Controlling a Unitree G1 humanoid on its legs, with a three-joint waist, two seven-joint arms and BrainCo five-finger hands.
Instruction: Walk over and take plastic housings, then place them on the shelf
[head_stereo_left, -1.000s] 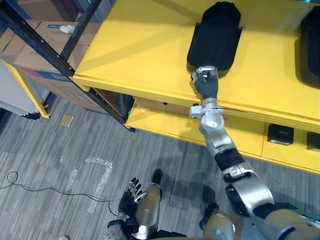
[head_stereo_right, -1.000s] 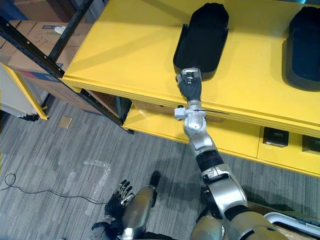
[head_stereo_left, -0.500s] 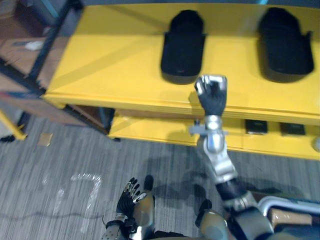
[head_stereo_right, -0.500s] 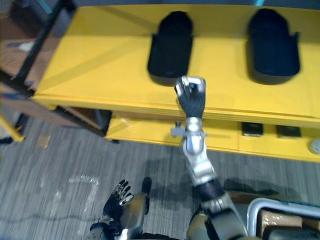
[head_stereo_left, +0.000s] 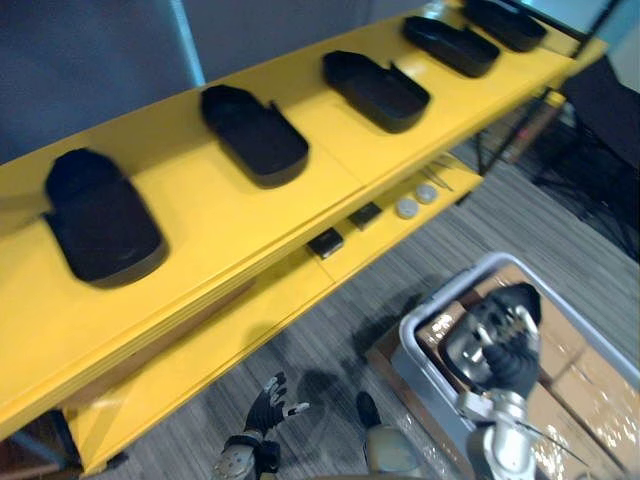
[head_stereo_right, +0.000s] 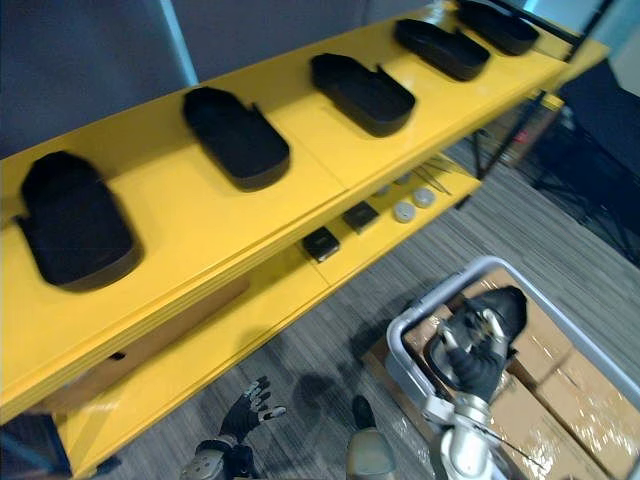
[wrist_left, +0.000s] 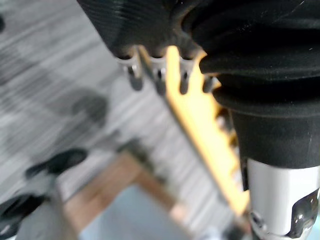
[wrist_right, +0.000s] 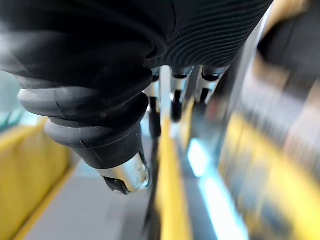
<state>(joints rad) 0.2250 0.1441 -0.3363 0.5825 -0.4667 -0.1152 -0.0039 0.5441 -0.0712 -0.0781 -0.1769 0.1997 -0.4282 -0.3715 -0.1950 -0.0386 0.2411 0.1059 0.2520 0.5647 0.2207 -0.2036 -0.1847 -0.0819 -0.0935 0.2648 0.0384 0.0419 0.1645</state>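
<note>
Five plastic housings (head_stereo_left: 255, 135) are lying in a row on the top shelf (head_stereo_left: 200, 240), the row running from 9 o'clock to 1 o'clock. On the lower shelf (head_stereo_left: 210, 345), two small boxes (head_stereo_left: 325, 242) and two round pieces (head_stereo_left: 406, 208) are sitting near the centre. A bin (head_stereo_left: 412, 352) is standing at 5 o'clock with cartons (head_stereo_left: 580, 390) in it; the right hand (head_stereo_left: 495, 345) is hanging over it, the left hand (head_stereo_left: 265, 405) at 6 o'clock.

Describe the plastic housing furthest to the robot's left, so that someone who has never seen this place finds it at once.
Start at the long yellow shelf, whose top board carries a row of black housings. Follow that row to its end on the robot's left, where the end housing lies flat. Unlike the next housing, it has a neighbour on one side only.
</note>
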